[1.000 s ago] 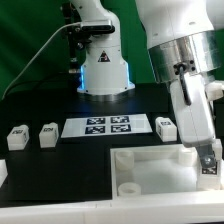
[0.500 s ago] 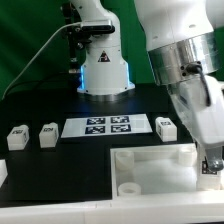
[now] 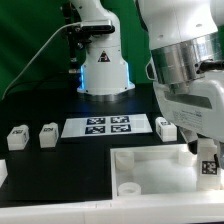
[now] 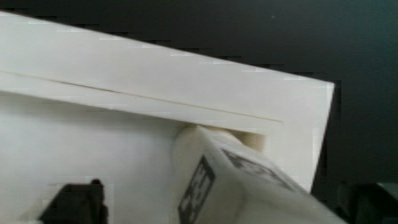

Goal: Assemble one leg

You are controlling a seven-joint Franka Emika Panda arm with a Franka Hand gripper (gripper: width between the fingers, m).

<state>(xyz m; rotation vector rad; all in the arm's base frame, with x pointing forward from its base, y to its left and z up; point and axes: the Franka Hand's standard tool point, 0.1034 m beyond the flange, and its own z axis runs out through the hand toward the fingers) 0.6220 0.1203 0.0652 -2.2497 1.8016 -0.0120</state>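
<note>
One leg (image 3: 208,167), a small white block with a black-and-white tag, stands in the corner of the white tabletop (image 3: 150,165) at the exterior view's right. My gripper (image 3: 205,152) hovers just above it, open. In the wrist view the leg (image 4: 222,175) rises from the tabletop's corner (image 4: 178,90) between my dark fingertips (image 4: 75,202), and my gripper (image 4: 226,208) stands wide with a gap on one side of the leg. Three more legs lie on the black table: two (image 3: 16,137) (image 3: 47,135) at the left and one (image 3: 165,127) behind the tabletop.
The marker board (image 3: 108,126) lies flat in the middle of the table. The arm's white base (image 3: 102,70) stands behind it. A cable runs down at the back left. The tabletop has a round hole (image 3: 131,187) near its front left corner.
The jaws have opened and let go of the leg. The gripper has turned, so the leg's tag now shows below it in the tabletop's corner.
</note>
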